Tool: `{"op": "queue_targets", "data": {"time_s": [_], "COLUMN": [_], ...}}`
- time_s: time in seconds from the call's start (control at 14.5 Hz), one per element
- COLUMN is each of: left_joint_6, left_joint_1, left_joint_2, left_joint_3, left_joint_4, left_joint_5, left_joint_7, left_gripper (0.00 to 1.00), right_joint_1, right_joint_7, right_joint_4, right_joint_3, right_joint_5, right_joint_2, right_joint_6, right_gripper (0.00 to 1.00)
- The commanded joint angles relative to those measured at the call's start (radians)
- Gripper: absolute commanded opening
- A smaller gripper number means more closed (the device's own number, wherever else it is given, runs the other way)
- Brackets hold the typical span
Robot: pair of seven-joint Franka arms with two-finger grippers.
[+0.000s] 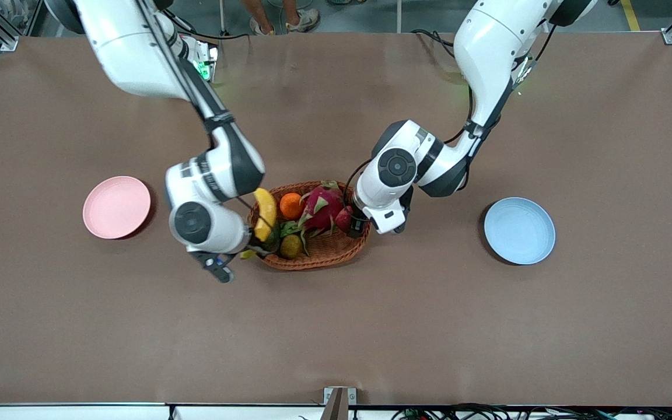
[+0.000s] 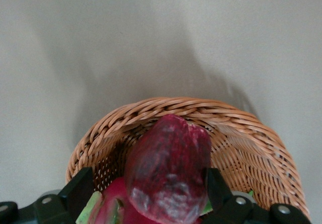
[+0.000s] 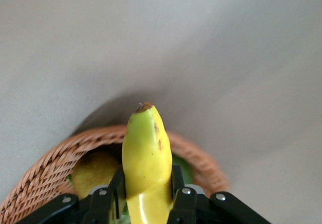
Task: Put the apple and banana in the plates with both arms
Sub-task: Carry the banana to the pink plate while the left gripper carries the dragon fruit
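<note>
The dark red apple [image 1: 345,219] lies in the wicker basket at the end toward the left arm. My left gripper [image 1: 354,224] is down over it. In the left wrist view the apple [image 2: 168,176] sits between the fingers [image 2: 80,191]; one finger is close to it and the other stands apart, so the gripper [image 2: 148,191] is open. My right gripper [image 1: 257,236] is at the basket's other end, shut on the yellow banana [image 1: 265,213]. In the right wrist view the banana [image 3: 146,158] points up out of the gripper [image 3: 147,186]. The pink plate [image 1: 116,207] and blue plate [image 1: 519,230] are bare.
The brown wicker basket [image 1: 312,259] stands mid-table between the plates and holds an orange [image 1: 291,205], a pink dragon fruit [image 1: 319,208] and a greenish-brown fruit [image 1: 291,246]. Its rim shows in both wrist views [image 2: 251,143] [image 3: 40,176].
</note>
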Motion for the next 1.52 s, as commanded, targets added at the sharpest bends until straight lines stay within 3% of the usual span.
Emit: {"op": "queue_targets", "data": {"time_s": [0.0,0.28,0.35,0.48,0.55,0.69,0.97,1.18,1.31,1.45], "left_joint_6": [0.026,0.052,0.052,0.052,0.052,0.049,-0.024,-0.102,-0.142,-0.228], "left_joint_1": [-0.018,-0.034,-0.04,-0.038,-0.038,-0.037,-0.015,-0.001,0.025,0.098], "left_joint_2": [0.015,0.034,0.035,0.034,0.032,0.027,-0.037,-0.098,-0.144,-0.195], "left_joint_3": [0.01,0.018,0.019,0.019,0.019,0.019,0.024,0.076,0.108,0.107], "left_joint_4": [0.013,0.012,0.012,0.01,0.01,0.01,0.021,0.023,0.014,-0.003], "left_joint_5": [-0.002,-0.001,0.007,0.013,0.013,0.013,0.013,0.016,0.048,0.053], "left_joint_7": [-0.013,-0.013,-0.014,-0.017,-0.02,-0.022,-0.019,-0.005,0.025,0.183], "left_gripper": [1.0,1.0,0.92,0.51,0.38,0.24,0.22,0.22,0.22,0.22], "right_joint_1": [-0.123,-0.279,-0.313,-0.4,-0.448,-0.52,-0.603,-0.631,-0.631,-0.631], "right_joint_7": [-0.223,-0.555,-0.643,-0.825,-0.916,-1.036,-1.18,-1.2,-1.197,-1.197], "right_joint_4": [-0.034,-0.253,-0.321,-0.434,-0.477,-0.533,-0.71,-0.826,-0.846,-0.844], "right_joint_3": [0.011,0.008,0.006,0.006,0.006,0.006,0.008,0.008,0.009,0.009], "right_joint_5": [0.005,-0.006,-0.007,-0.009,-0.01,-0.01,-0.01,-0.007,0.008,0.019], "right_joint_2": [-0.099,-0.26,-0.301,-0.361,-0.379,-0.392,-0.41,-0.401,-0.394,-0.375], "right_joint_6": [-0.125,-0.067,-0.027,0.039,0.068,0.112,0.317,0.494,0.542,0.562], "right_gripper": [0.0,0.0,0.0,0.0,0.0,0.0,0.01,0.01,0.01,0.01]}}
